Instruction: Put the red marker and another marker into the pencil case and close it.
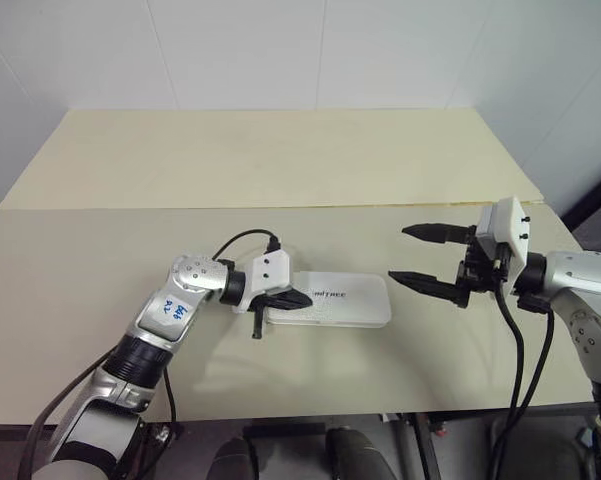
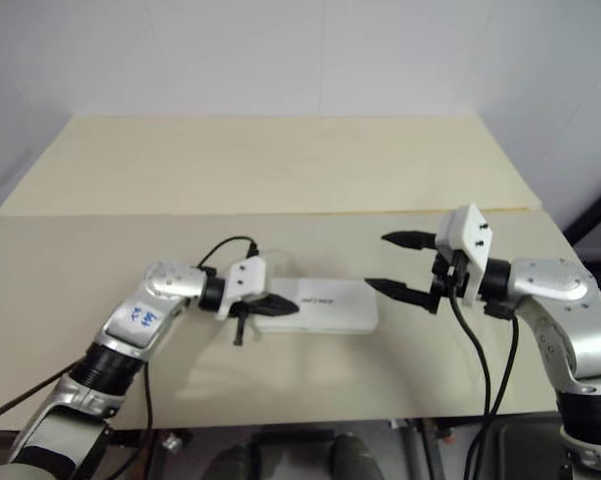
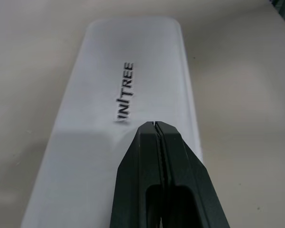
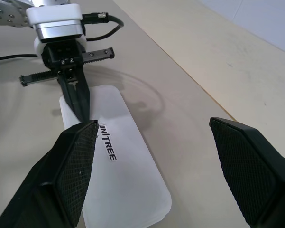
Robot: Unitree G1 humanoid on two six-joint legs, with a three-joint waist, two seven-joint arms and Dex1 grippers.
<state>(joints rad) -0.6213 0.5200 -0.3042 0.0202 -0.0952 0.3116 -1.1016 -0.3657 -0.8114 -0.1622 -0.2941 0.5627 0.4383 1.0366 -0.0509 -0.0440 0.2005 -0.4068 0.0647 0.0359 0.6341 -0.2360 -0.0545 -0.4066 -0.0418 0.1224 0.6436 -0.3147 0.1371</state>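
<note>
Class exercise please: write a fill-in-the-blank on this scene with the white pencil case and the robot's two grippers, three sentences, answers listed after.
1. The lid of the pencil case is ____.
2. The left gripper, jaws shut, is over the case's ____.
3. The jaws of the right gripper are ____.

Missing words: closed; lid; open

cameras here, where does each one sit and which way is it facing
Left eye view and right eye view: on the head, looking forward and down over both arms at the table and the closed pencil case.
Left wrist view: on the left wrist, looking along the shut left end effector over the case lid.
Right wrist view: on the right wrist, looking between the open right end effector fingers.
Shared: the pencil case and left end effector.
</note>
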